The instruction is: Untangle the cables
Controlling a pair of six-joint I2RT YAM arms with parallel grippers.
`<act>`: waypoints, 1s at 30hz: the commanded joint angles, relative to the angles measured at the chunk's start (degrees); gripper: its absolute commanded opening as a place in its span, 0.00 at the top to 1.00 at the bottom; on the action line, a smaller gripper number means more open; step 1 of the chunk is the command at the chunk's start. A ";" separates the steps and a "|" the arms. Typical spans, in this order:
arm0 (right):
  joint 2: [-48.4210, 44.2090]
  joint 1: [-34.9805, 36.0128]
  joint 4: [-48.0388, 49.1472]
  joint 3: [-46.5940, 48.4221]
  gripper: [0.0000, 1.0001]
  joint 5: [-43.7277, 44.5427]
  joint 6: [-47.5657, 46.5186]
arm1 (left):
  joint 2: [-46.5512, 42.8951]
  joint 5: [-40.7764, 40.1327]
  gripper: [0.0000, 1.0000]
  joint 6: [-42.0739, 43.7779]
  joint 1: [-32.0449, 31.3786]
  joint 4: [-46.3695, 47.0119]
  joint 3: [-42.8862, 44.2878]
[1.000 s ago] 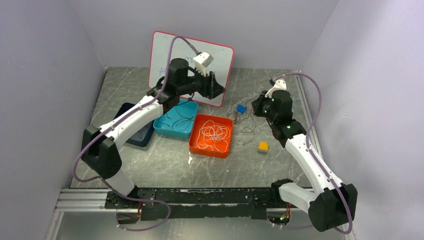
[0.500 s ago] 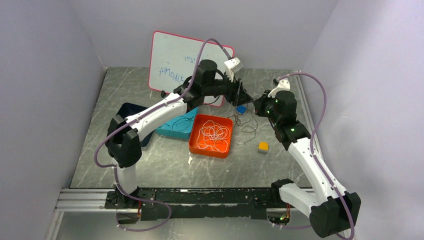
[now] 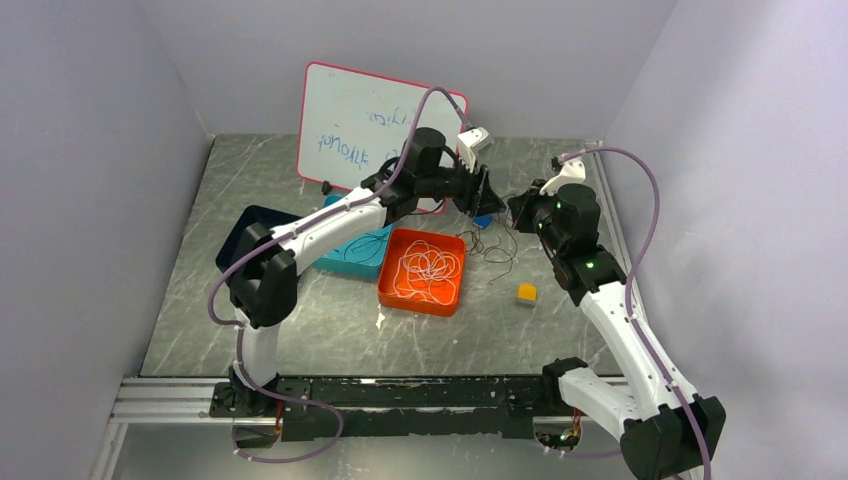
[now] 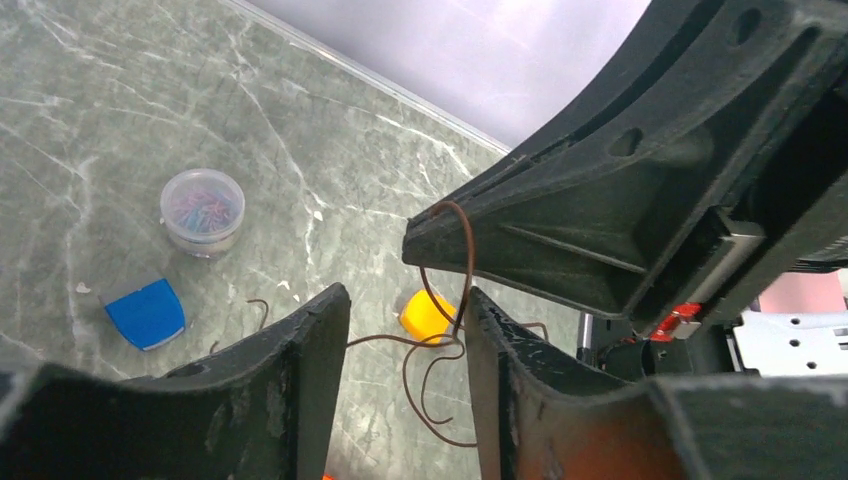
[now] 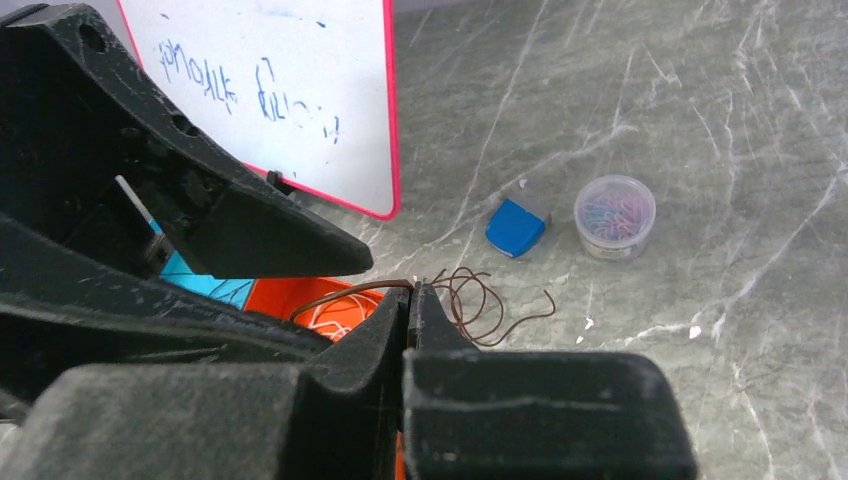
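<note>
A thin dark brown cable [image 5: 487, 303] hangs from my right gripper [image 5: 412, 290], which is shut on its upper end; its loose loops lie on the table [image 3: 497, 252]. My left gripper [image 4: 405, 297] is open, its fingers either side of the hanging brown cable [image 4: 440, 352], just in front of the right gripper's fingers [image 4: 560, 230]. In the top view the left gripper [image 3: 482, 195] and right gripper [image 3: 515, 212] almost meet at the back right. White cables [image 3: 428, 265] lie curled in an orange tray [image 3: 392, 290]. Dark cables [image 3: 358, 243] lie in a light blue tray [image 3: 330, 262].
A whiteboard [image 3: 372, 120] leans at the back. A navy tray [image 3: 250, 225] sits left of the blue tray. A small blue block [image 5: 515, 228], a clear jar of coloured clips [image 5: 613, 213] and an orange cube [image 3: 526, 293] sit near the brown cable.
My left arm has swung right from over the blue tray to the right gripper, its open fingers now around the brown cable. The right gripper has shifted only slightly.
</note>
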 commanded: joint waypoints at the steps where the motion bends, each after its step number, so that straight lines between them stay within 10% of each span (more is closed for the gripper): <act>1: -1.05 -0.16 1.54 0.85 1.00 -0.82 -0.10 | 1.89 2.82 0.54 -0.67 -0.19 0.73 3.64; 11: -2.19 -0.20 3.07 -2.78 1.00 1.51 0.39 | 2.35 1.27 0.89 -0.83 -0.19 -0.36 6.56; 30: -9.78 -0.22 14.71 -12.31 0.54 -2.86 -0.46 | 2.61 -0.17 0.93 -2.13 -0.20 -9.17 20.01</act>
